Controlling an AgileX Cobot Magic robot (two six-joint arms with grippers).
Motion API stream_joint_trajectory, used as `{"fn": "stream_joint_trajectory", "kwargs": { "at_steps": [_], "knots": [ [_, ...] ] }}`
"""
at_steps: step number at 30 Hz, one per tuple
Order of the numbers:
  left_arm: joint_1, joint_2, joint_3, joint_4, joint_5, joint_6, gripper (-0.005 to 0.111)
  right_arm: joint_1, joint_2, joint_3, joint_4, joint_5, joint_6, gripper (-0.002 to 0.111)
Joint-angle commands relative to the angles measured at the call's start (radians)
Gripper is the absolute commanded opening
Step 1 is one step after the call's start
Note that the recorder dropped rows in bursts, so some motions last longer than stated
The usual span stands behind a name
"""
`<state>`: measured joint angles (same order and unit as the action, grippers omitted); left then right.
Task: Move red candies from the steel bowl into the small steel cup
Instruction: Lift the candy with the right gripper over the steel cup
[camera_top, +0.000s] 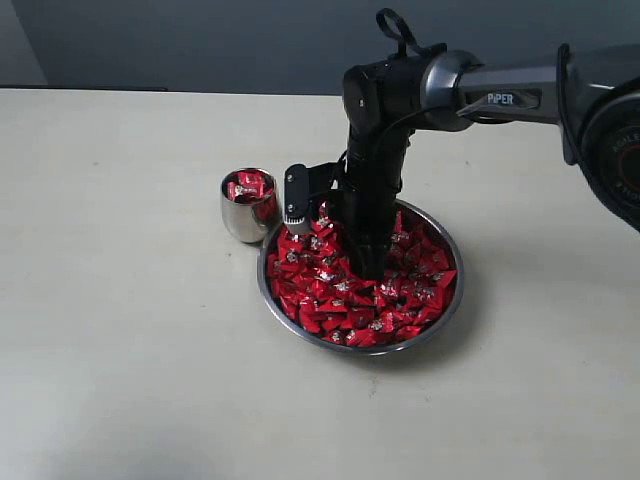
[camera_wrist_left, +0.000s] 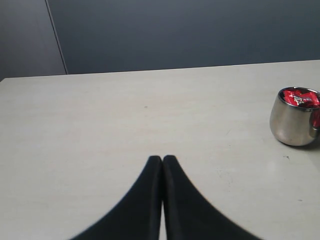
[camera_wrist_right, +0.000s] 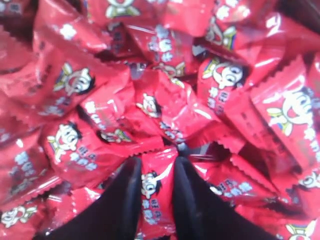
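Red candies (camera_top: 325, 295) heap the steel bowl (camera_top: 385, 351) at centre frame, with the small steel cup (camera_top: 243, 215) just beside its upper-left rim, holding a few more. The right end effector (camera_top: 368, 268) stands in the pile, grasping one red candy (camera_wrist_right: 152, 192). The left end effector (camera_wrist_left: 162, 159) is clenched tip to tip over the tabletop (camera_top: 120, 350).

steel bowl (camera_top: 370, 350) floor hidden under red candies (camera_top: 320, 295), small steel cup (camera_wrist_left: 290, 122) cut by edge

Exterior view: even, diffuse illumination, moderately bright; soft shadow at lower right of the steel bowl (camera_top: 372, 353); glare points on the red candies (camera_top: 330, 300); right wrist view: close-range softness, black fingers (camera_wrist_right: 122, 200) blurred at lower centre.
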<state>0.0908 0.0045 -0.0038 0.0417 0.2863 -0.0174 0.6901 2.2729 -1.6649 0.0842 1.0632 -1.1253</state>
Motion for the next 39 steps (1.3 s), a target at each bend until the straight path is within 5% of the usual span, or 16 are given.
{"fn": "stream_joint_trajectory", "kwargs": {
  "at_steps": [1,22,39],
  "knots": [
    [-0.008,-0.004,0.004,0.001,-0.002,-0.003,0.000,-0.001,-0.015,0.005,-0.031,-0.002,-0.001,-0.001],
    [-0.008,-0.004,0.004,0.001,-0.002,-0.003,0.000,-0.001,-0.205,0.003,-0.024,-0.106,0.085,-0.001],
    [-0.008,-0.004,0.004,0.001,-0.002,-0.003,0.000,-0.001,0.046,-0.517,0.323,-0.030,0.235,-0.001]
  ]
}}
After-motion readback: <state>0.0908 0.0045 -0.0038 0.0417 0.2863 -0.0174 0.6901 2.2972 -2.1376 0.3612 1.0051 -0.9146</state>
